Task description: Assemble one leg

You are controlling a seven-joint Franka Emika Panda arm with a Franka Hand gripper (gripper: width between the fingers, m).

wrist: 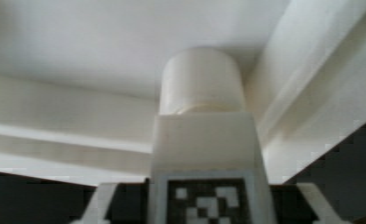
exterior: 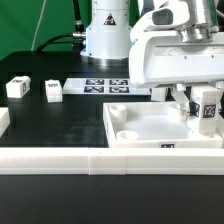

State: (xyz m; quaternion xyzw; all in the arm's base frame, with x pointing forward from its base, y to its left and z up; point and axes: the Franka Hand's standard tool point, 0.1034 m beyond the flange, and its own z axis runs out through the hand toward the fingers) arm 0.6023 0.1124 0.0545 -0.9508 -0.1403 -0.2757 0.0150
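Observation:
My gripper [exterior: 205, 100] is shut on a leg [exterior: 207, 106], a small white block with a black-and-white tag on its face. It holds the leg upright over the corner of the large white panel [exterior: 140, 138] at the exterior view's right. In the wrist view the leg [wrist: 206, 110] fills the middle, the panel's rounded corner socket beyond it, and its tag shows between the fingers [wrist: 102, 198]. The gripper [wrist: 210, 205] clamps it from both sides. Whether the leg's end touches the panel is hidden.
Two more legs [exterior: 17, 88] [exterior: 52, 91] lie on the black table at the exterior view's left. The marker board [exterior: 105, 86] lies at the back by the robot base. A long white bar [exterior: 90, 160] runs along the front edge.

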